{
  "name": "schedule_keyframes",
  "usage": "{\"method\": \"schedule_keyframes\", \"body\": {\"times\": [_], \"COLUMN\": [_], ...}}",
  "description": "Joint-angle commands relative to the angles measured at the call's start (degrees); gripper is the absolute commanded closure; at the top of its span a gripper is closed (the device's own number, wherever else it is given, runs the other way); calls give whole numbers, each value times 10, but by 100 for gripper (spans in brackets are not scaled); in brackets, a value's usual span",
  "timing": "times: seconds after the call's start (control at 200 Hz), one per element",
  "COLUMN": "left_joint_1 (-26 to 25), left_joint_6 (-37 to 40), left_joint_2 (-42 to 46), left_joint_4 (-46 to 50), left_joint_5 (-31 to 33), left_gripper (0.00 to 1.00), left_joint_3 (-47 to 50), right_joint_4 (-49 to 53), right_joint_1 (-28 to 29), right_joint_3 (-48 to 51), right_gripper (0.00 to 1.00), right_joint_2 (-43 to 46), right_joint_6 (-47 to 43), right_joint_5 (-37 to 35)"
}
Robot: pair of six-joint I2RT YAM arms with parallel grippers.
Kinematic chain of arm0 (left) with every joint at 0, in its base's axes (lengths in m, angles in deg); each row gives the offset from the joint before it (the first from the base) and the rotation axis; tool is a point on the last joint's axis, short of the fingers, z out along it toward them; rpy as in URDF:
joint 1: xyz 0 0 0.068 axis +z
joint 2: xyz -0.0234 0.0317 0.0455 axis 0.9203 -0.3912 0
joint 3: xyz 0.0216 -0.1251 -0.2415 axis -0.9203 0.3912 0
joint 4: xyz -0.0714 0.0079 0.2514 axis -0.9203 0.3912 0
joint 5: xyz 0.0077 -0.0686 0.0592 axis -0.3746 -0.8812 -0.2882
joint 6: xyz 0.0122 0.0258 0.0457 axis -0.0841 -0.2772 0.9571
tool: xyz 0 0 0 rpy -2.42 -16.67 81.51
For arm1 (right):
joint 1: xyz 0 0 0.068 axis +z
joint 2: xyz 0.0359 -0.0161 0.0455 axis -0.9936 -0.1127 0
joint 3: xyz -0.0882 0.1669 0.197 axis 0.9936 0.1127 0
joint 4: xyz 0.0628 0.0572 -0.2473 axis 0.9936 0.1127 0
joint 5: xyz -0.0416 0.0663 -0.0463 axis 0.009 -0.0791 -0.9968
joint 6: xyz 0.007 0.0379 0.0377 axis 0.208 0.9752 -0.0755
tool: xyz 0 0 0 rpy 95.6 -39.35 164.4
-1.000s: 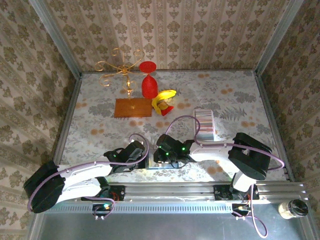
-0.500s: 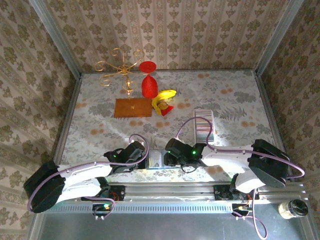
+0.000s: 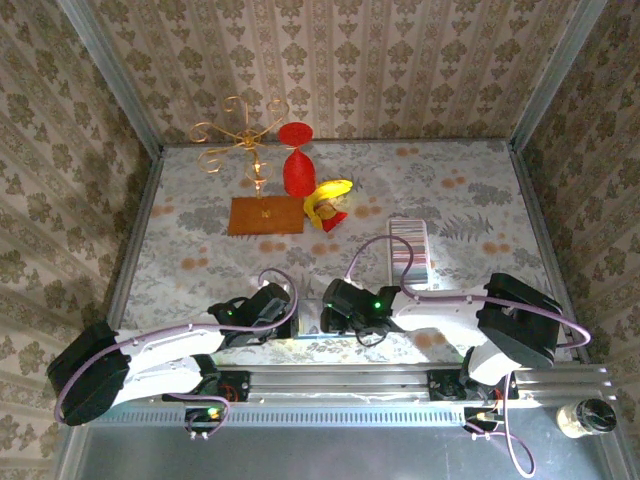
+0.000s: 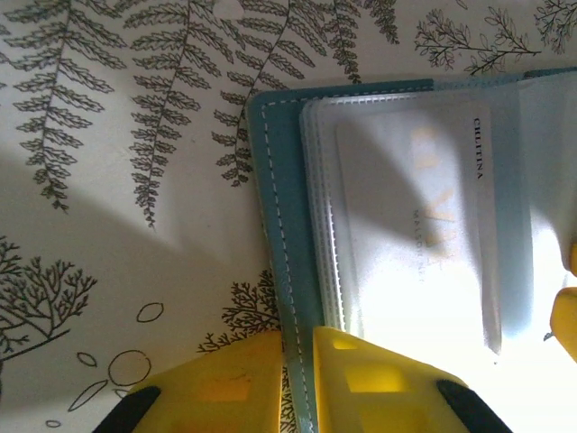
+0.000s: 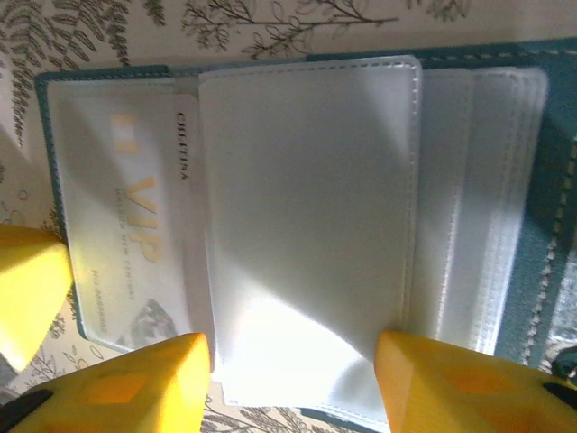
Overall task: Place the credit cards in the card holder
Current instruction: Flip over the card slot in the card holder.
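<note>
A teal pouch (image 4: 275, 225) with clear plastic sleeves lies open near the table's front edge, between both grippers (image 3: 308, 320). A pale credit card (image 5: 126, 234) with gold VIP lettering sits inside one sleeve (image 4: 424, 234). My left gripper (image 4: 297, 347) is shut on the pouch's stitched teal cover edge. My right gripper (image 5: 293, 356) is open, its yellow fingers (image 5: 144, 379) standing either side of a loose clear sleeve (image 5: 306, 198) without pinching it. The card holder (image 3: 408, 248), a narrow striped silvery tray, lies behind the right arm.
An orange-brown board (image 3: 265, 215) with a gold wire stand (image 3: 240, 140), a red hourglass shape (image 3: 296, 160) and a yellow banana (image 3: 328, 195) stand at the back. Patterned walls close in three sides. A jar (image 3: 585, 417) sits off the table, front right.
The right gripper's jaws have spread apart over the clear sleeve, and its arm swung a little right, then partly back. The left gripper holds the pouch's edge as before.
</note>
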Motion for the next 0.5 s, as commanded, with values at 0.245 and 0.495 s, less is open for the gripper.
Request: {"method": "schedule_keyframes", "body": {"times": [0.245,0.495], "left_joint_1": [-6,-7], "left_joint_6": [-15,-16], "left_joint_2": [11,13], "left_joint_4": [-8,-12], "left_joint_5": [11,12], "left_gripper": [84,84], "left_joint_3": [15,19], "right_joint_4": [-60,-106], "right_joint_1": [5,5], "right_joint_3": [-7,5], "right_gripper": [45,47], "right_joint_2": [-16,-10], "right_joint_6": [23,44], "right_joint_5": [8,14]}}
